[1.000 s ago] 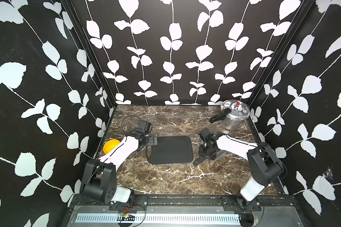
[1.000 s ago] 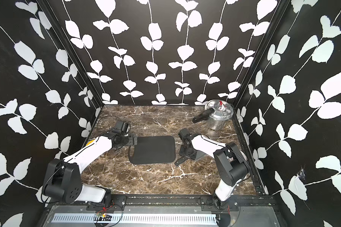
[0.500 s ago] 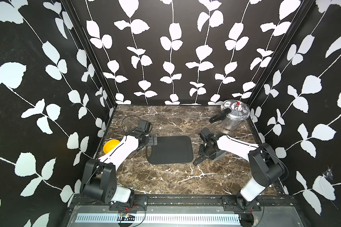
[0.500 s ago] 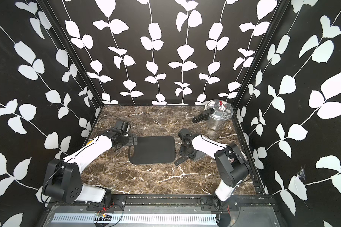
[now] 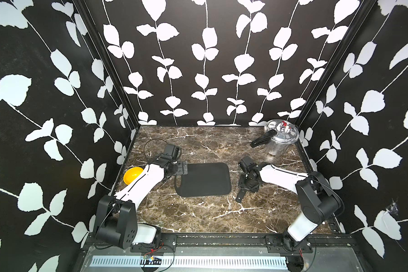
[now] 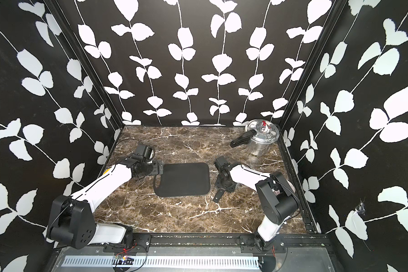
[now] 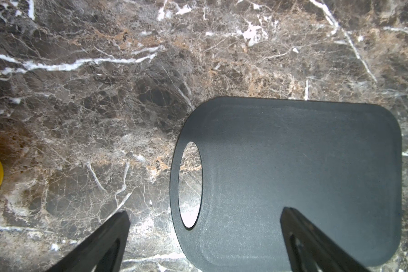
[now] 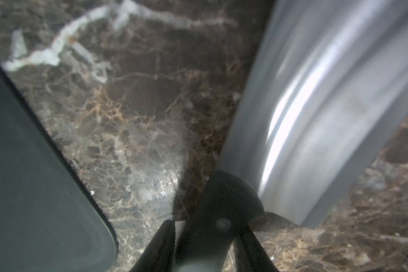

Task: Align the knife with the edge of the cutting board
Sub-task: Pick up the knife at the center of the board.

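While the right pincer (image 8: 207,227), the nearer one, is pinched narrow on the black handle of the knife (image 8: 316,106), the knife lies on the table (image 8: 139,106) near the cutting board (image 8: 28,176), its long blade slanting away from that board's edge.

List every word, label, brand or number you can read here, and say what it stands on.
No text can be read anywhere.
The board: blank.
The knife: blade blurred, no mark shows.
The cooker: any marking on its lid is too small to read.
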`<state>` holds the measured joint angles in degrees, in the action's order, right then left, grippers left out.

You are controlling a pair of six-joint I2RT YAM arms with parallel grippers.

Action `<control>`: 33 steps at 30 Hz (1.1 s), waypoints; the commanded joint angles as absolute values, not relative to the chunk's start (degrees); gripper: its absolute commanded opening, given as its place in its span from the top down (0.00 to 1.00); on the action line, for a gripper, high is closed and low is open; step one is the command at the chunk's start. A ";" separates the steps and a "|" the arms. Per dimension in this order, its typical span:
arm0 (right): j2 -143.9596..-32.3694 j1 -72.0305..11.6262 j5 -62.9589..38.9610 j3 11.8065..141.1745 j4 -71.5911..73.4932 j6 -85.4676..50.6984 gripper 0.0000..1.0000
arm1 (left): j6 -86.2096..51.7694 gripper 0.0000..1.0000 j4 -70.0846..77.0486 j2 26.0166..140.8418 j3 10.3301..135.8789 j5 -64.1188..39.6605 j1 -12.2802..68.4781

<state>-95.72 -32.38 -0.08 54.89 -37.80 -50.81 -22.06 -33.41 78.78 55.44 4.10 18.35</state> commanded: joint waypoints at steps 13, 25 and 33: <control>-97.40 -30.62 1.76 54.49 -39.29 -46.53 0.60 | -22.35 0.02 -34.71 77.78 55.51 3.32 18.49; -99.54 -29.42 1.41 55.39 -38.18 -47.57 0.54 | -22.41 0.02 -34.28 78.30 55.56 3.16 18.52; -99.35 -30.52 2.04 54.68 -37.97 -47.08 0.75 | -22.10 0.02 -34.49 78.48 55.61 3.19 18.54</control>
